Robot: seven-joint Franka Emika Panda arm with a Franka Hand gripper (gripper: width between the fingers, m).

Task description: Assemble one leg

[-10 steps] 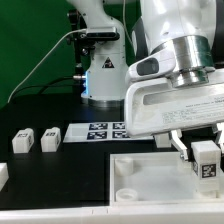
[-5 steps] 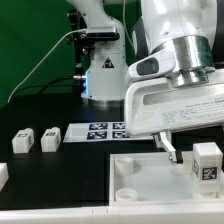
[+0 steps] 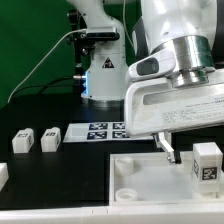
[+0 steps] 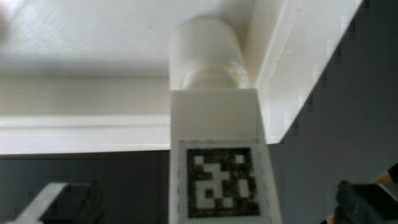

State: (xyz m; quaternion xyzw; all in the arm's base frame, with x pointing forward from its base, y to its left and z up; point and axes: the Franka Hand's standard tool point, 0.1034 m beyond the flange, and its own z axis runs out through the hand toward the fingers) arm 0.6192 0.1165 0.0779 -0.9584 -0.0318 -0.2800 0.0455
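So the leg is standing upright on the big white panel, over at the exterior view's right edge. In the wrist view its round peg looks to run into the panel's corner, right against the raised rim. The gripper isn't holding anything. Its jaws are spread, one dark finger sits clear of the leg in the exterior view, and in the wrist view both tips hang off to either side with a gap between them and the block.

Progress-wise it looks mostly done, since the leg is in its socket and standing on its own. What the pictures can't settle is whether it's seated all the way or just resting there, because the joint itself is too blurry to call. What's probably left is a final twist or push if it needs one, then backing the arm off.

Two spare legs sit on the table well away, just beside the marker board — a third pokes in at the edge.
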